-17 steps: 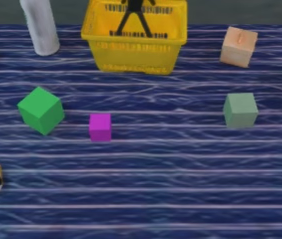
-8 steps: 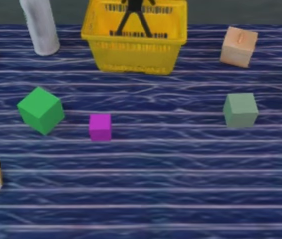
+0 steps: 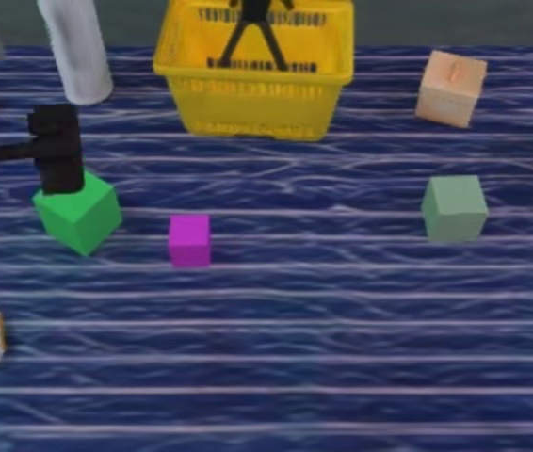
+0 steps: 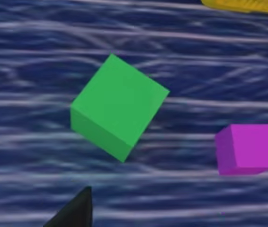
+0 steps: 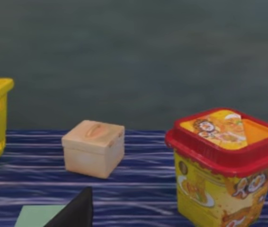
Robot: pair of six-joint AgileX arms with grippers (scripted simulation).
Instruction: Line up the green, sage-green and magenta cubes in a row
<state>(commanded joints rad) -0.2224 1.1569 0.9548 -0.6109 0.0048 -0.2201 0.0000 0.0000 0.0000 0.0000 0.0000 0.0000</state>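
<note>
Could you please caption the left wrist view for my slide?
Left wrist camera looks down on the tilted green cube, the magenta cube beside it.

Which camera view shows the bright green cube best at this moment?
The left wrist view: the green cube fills the middle, two faces unobstructed, the magenta cube beside it. The top view shows it smaller at the table's left, the left gripper overlapping its far edge. The right wrist view does not show it.

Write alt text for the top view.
The left claw hovers over the green cube at the table's left, with the magenta cube just right of it and the sage-green cube far right.
</note>
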